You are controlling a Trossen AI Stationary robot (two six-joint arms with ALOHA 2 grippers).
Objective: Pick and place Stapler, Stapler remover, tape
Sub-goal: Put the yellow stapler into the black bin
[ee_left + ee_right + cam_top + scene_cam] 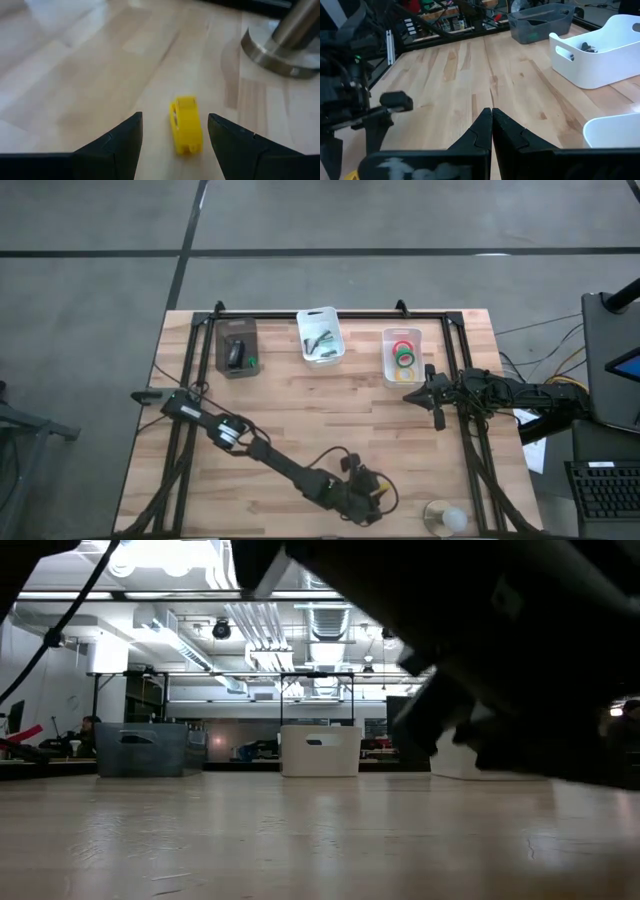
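Observation:
A small yellow blocky item [186, 125] lies on the wooden table between the fingers of my open left gripper [175, 119]; nothing grips it, and I cannot tell whether it is a stapler or a remover. From above, this gripper [372, 498] sits near the table's front edge. Green, red and yellow tape rolls [405, 357] lie in the right white bin [388, 370]. A black stapler [235, 355] rests in the dark grey bin [222, 340]. Dark removers [320, 343] lie in the middle white bin [338, 330]. My right gripper [438, 418] hovers shut and empty in front of the tape bin.
A round metal stand base [280, 45] rises just beyond the yellow item, and shows near the table's front right corner [445, 518]. A black frame [330, 313] borders the table's back and sides. Cables [330, 455] trail along the left arm.

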